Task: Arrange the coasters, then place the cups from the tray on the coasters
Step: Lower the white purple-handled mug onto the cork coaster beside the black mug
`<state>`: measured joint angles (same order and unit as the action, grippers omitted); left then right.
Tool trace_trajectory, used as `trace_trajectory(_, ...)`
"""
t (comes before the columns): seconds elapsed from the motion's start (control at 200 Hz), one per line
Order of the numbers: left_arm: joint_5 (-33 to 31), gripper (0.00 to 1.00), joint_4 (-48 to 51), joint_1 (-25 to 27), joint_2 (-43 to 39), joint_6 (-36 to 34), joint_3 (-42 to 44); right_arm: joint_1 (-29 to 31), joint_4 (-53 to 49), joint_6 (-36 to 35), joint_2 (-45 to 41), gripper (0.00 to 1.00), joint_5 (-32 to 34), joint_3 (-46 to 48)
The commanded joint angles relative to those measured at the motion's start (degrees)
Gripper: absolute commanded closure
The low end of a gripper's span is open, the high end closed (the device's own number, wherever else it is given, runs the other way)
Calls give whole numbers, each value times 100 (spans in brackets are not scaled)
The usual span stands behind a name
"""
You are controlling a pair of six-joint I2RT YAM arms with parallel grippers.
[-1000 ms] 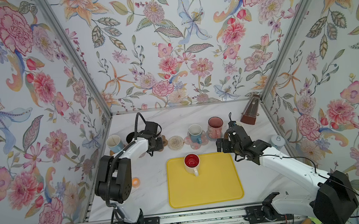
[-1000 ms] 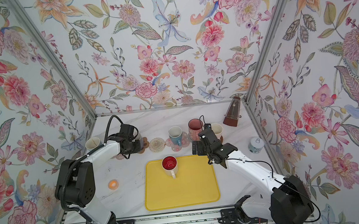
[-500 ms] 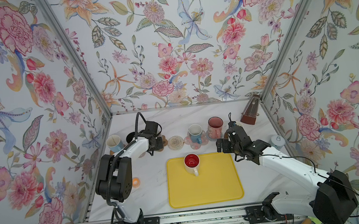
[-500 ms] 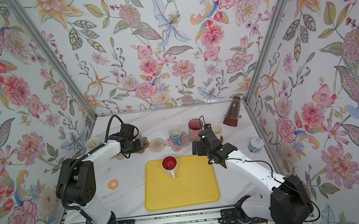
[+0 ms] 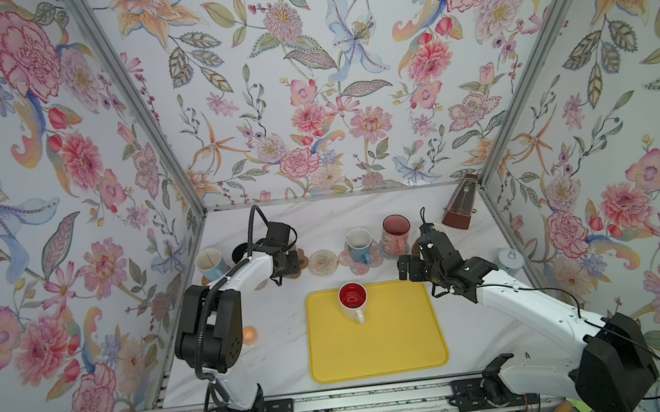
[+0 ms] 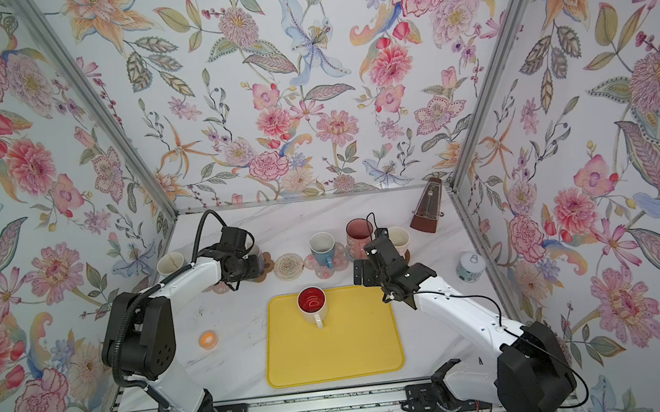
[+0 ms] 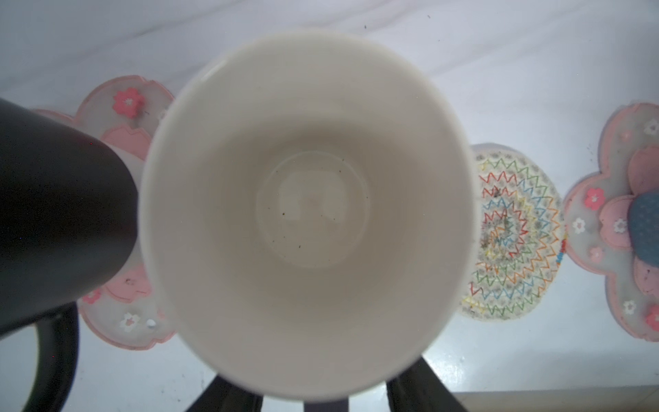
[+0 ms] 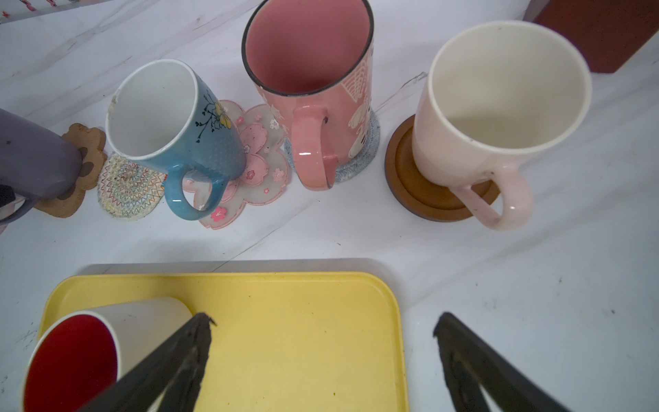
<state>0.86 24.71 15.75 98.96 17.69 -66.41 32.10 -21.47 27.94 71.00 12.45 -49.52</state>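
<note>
You are looking down into a small box of a room. Three walls stand around it: the back wall, the left wall and the right wall. All three wear the same pale paper with big pink, orange and blue flowers and green leaves. A shiny metal post runs up each back corner. The floor of the box is a white table top with faint grey lines like marble. Along the near edge lies a grey metal rail. The light is soft and even.
</note>
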Motion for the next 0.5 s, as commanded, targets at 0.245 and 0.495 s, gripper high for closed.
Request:
trace_trajectory(0.245,-192,1,-834,-62,-1997,-291,312,-28,-228,135,54,1,14,-332)
trace_trajectory(0.495,7,1,-1366,-71,-3196,-210,923,-26,-306,149,19,1,-164,-498)
